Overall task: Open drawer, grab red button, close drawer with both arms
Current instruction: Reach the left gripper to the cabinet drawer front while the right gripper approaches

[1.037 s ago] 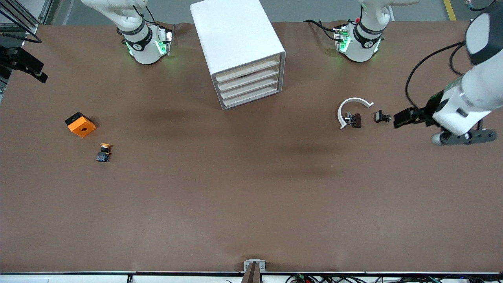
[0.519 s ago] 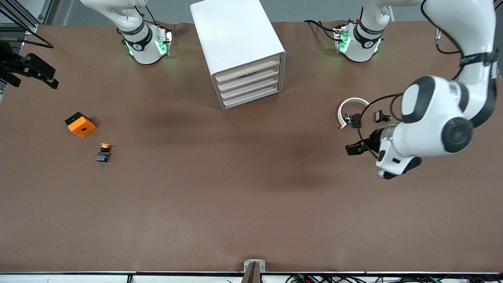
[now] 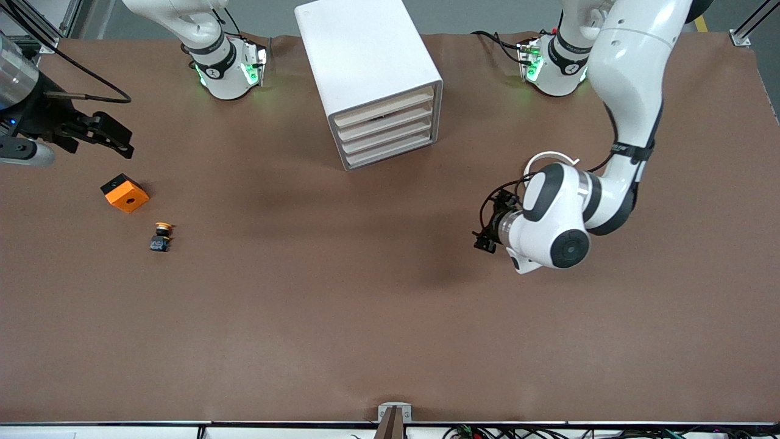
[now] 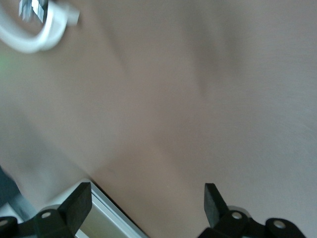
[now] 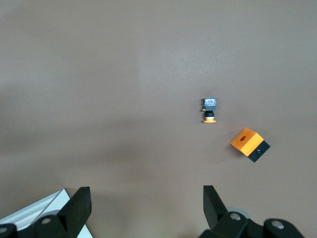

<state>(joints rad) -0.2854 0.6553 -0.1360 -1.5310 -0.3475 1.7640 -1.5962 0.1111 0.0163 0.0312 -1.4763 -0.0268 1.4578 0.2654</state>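
The white drawer cabinet (image 3: 372,79) stands between the two arm bases with all its drawers shut. The red-capped button is out of view. My left gripper (image 3: 487,228) is open and empty, up over bare table between the cabinet and a white ring (image 3: 548,157). In the left wrist view the left gripper (image 4: 146,203) has its fingers wide apart, with an edge of the cabinet (image 4: 106,218) beside one of them. My right gripper (image 3: 119,139) is open and empty, in the air over the table at the right arm's end. The right wrist view shows the right gripper (image 5: 146,203) with spread fingers.
An orange square block with a hole (image 3: 124,192) and an orange-yellow-capped button (image 3: 161,236) lie at the right arm's end; the right wrist view shows the block (image 5: 249,144) and that button (image 5: 210,110). The white ring (image 4: 29,29) is partly under my left arm.
My left arm has swung from its end of the table over the white ring toward the middle. My right gripper has come in from the table's edge.
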